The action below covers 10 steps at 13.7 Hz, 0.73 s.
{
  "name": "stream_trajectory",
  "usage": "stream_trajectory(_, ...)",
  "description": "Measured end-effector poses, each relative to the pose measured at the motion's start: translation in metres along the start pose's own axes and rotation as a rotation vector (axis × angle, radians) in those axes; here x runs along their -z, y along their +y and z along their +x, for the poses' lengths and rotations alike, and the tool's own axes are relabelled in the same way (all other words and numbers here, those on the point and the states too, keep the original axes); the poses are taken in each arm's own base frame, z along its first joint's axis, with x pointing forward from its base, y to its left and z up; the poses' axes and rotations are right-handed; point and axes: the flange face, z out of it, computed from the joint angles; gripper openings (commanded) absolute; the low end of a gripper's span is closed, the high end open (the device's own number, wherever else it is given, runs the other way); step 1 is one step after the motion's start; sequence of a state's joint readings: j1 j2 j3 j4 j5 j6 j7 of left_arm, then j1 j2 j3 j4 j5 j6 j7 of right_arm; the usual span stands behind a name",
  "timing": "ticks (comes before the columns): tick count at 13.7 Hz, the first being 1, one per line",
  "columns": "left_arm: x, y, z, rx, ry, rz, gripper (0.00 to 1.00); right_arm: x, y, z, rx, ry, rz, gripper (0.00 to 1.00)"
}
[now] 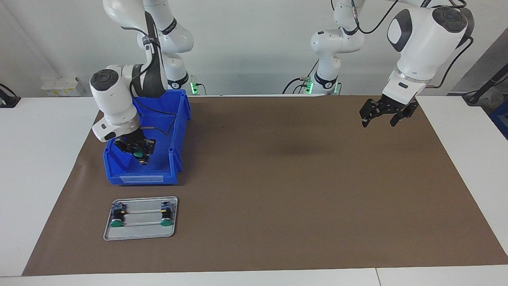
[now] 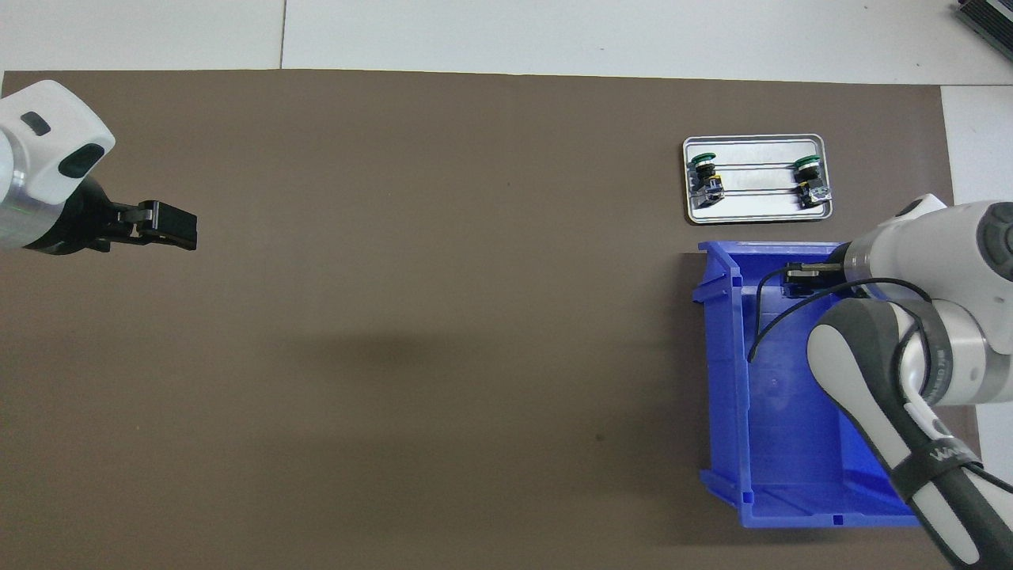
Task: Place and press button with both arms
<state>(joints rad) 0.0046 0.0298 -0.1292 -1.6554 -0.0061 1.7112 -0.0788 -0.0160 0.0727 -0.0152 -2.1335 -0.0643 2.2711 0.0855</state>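
While the left gripper (image 1: 383,116) is being held spread apart above the brown mat (image 1: 278,178), a green button (image 1: 138,153) is being clamped by the right gripper (image 1: 139,155) inside the blue bin (image 1: 178,119).

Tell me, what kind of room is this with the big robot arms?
Probably a robot lab or test workshop. Two white arms stand at a table with a brown mat, a blue parts bin and a metal tray holding green-capped buttons, not toys or dishes.
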Motion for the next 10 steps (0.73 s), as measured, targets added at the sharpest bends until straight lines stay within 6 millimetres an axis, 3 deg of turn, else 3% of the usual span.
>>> stream_trajectory(6, 0.000, 0.000, 0.000, 0.000, 0.000, 0.000, 1.00, -0.052, -0.002, -0.007, 0.007, 0.014, 0.007, 0.00)
stream_trajectory(8, 0.000, 0.000, 0.000, 0.000, 0.000, 0.000, 1.00, -0.055, -0.002, -0.009, 0.031, 0.012, 0.007, 0.75)
stream_trajectory(10, 0.000, 0.000, 0.000, 0.000, 0.000, 0.000, 1.00, -0.055, -0.002, -0.009, 0.051, 0.012, 0.007, 0.97)
